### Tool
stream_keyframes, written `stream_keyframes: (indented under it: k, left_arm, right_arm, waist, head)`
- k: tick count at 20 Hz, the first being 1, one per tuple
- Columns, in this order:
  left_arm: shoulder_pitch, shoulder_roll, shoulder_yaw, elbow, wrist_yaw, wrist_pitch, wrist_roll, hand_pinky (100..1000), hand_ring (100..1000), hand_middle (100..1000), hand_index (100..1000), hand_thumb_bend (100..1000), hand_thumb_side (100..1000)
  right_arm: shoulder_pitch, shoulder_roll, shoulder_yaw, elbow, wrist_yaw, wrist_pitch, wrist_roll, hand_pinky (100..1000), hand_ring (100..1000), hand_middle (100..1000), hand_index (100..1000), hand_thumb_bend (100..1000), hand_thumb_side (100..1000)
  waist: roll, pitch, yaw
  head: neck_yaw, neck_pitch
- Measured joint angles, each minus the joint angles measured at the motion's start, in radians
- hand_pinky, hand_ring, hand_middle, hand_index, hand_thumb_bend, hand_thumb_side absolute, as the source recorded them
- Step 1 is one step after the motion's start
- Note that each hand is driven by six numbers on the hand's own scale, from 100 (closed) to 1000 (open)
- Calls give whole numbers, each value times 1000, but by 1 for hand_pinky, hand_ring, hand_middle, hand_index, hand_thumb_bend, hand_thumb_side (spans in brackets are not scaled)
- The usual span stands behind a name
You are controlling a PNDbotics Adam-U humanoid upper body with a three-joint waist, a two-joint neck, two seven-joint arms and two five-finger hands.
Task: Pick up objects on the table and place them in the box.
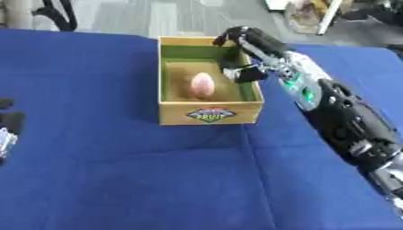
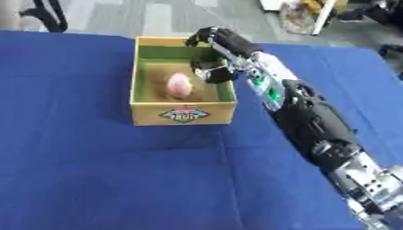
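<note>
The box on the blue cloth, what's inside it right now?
One pink egg-shaped object lies on the floor of the cardboard box. The right hand hangs over the right wall, hiding that corner. The near wall hides the floor just behind it.

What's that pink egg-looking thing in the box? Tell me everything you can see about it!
The pink egg-shaped object is small, smooth and rounded, pale pink with a lighter sheen on top. It lies alone on the brown floor of the open box, near the middle, its long axis pointing roughly away from the robot. What it is made of can't be told. Nothing touches it except the floor; the right hand hangs over the box's far right corner, apart from it.
</note>
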Motion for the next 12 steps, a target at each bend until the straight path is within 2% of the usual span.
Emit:
stream_keyframes:
  k: [3, 4, 7, 12]
  left_arm:
    - [9, 0, 7, 3, -1, 0, 7, 641, 716, 537, 709, 408, 131]
    - [13, 0, 10, 3, -2, -1, 9, 641, 716, 537, 709, 409, 132]
    - [20, 0, 16, 4, -5, 0, 16, 641, 716, 537, 709, 408, 133]
    - [25, 0, 24, 4, -9, 0, 25, 641, 717, 537, 709, 407, 135]
  right_arm:
    - [69, -36, -22, -90, -167, 45, 19, 551, 829, 646, 792, 100, 214]
    - [93, -44, -32, -116, -218, 61, 20, 545, 828, 635, 786, 100, 257]
    - [171, -61, -67, -177, -365, 105, 11, 537, 823, 621, 779, 100, 313]
    - [295, -72, -132, -251, -525, 155, -31, 529, 814, 606, 771, 100, 377]
  waist:
    - [5, -4, -23]
    - [6, -6, -31]
    - [6, -9, -53]
    - [7, -12, -82]
  head:
    - [15, 4]
    - [19, 7]
    - [35, 8]
    - [53, 8]
